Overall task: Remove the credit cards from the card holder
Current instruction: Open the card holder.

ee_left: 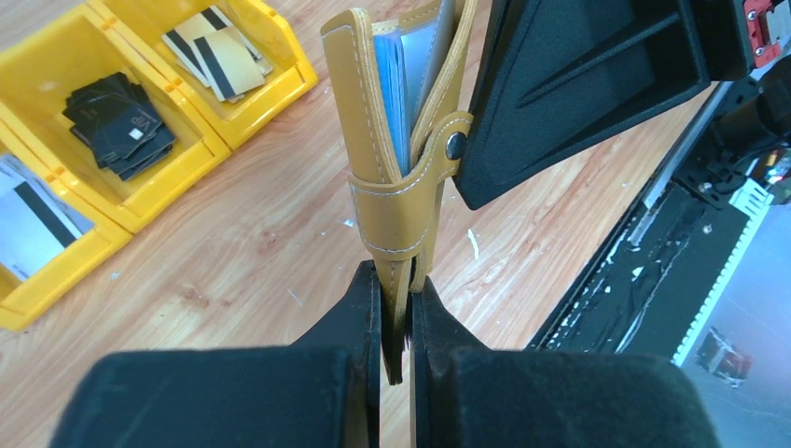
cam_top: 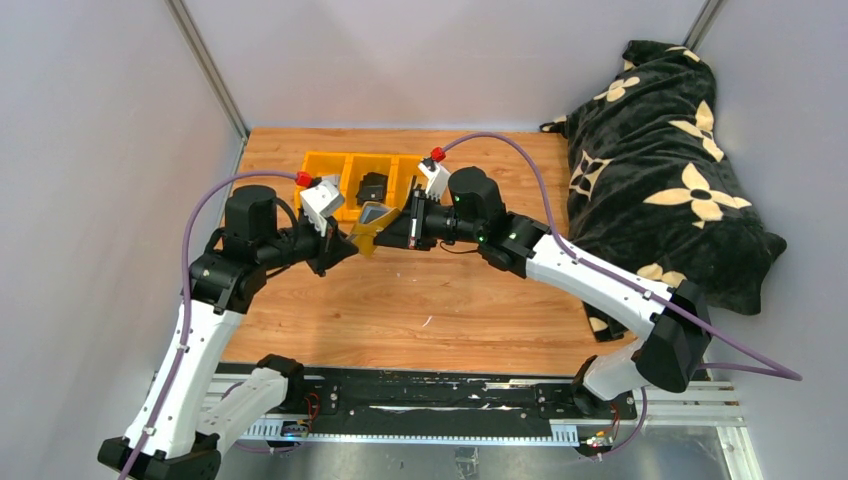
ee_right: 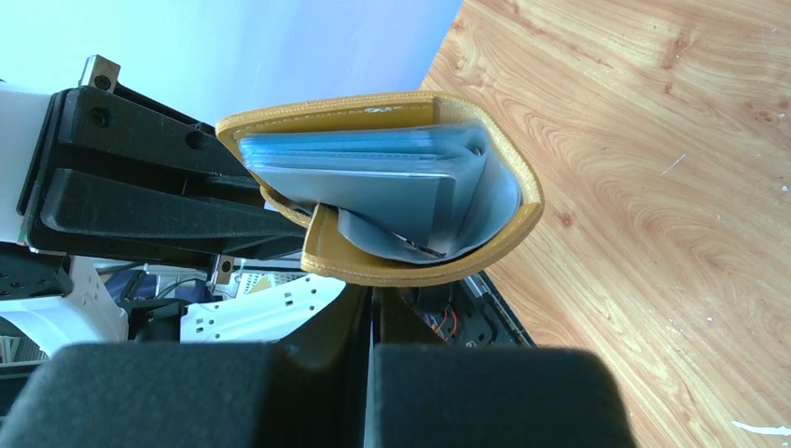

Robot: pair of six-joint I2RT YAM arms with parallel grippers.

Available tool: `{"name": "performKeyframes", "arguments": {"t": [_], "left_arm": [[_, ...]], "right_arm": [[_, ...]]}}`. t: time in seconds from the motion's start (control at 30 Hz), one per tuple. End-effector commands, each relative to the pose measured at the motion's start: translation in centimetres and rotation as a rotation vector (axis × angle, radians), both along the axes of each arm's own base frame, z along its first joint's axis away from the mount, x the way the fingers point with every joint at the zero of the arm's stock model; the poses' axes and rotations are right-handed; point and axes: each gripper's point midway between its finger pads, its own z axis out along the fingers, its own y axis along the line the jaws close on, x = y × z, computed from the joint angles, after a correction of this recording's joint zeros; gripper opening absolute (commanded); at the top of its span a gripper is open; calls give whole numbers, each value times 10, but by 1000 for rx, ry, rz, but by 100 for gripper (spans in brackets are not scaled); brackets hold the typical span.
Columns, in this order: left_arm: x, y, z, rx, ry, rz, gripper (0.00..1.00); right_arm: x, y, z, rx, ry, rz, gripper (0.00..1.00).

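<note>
The mustard-yellow card holder (cam_top: 366,236) hangs in the air between my two grippers, above the wooden table. My left gripper (cam_top: 345,243) is shut on its lower edge, seen in the left wrist view (ee_left: 398,299) with the leather (ee_left: 396,215) pinched between the fingers. The holder stands partly open, showing grey-blue sleeves (ee_right: 373,168) and a pale grey card (ee_right: 392,198) inside. My right gripper (cam_top: 397,231) has its jaws together (ee_right: 373,303), tips right against the holder's outer flap (ee_right: 420,271); I see nothing between them. Other credit cards (ee_left: 219,56) lie in a bin.
A row of yellow bins (cam_top: 352,160) sits behind the grippers. They hold striped cards, a pile of black cards and a white striped card (ee_left: 28,224). A black flowered blanket (cam_top: 660,170) fills the right side. A black rail (cam_top: 430,395) runs along the near edge.
</note>
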Motion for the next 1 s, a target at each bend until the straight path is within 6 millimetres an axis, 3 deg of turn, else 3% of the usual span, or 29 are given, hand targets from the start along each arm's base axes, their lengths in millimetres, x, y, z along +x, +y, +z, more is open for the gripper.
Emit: {"name": "performKeyframes", "arguments": {"t": [0.0, 0.2, 0.6, 0.77, 0.8, 0.93, 0.97], "left_arm": [[-2, 9, -18, 90, -12, 2, 0], [7, 20, -22, 148, -39, 48, 0], [7, 26, -36, 201, -43, 61, 0], [5, 23, -31, 182, -51, 48, 0], [3, 21, -29, 171, -46, 41, 0], [-14, 11, -20, 120, -10, -29, 0], [-19, 9, -18, 108, -2, -48, 0]], "right_arm": [[-4, 8, 56, 136, -92, 9, 0], [-17, 19, 64, 153, -104, 47, 0], [-37, 33, 108, 237, -147, 99, 0], [-35, 26, 103, 196, -166, 85, 0], [-34, 24, 101, 185, -175, 85, 7], [-33, 4, 99, 149, -252, 96, 62], [-35, -3, 96, 122, -267, 104, 67]]}}
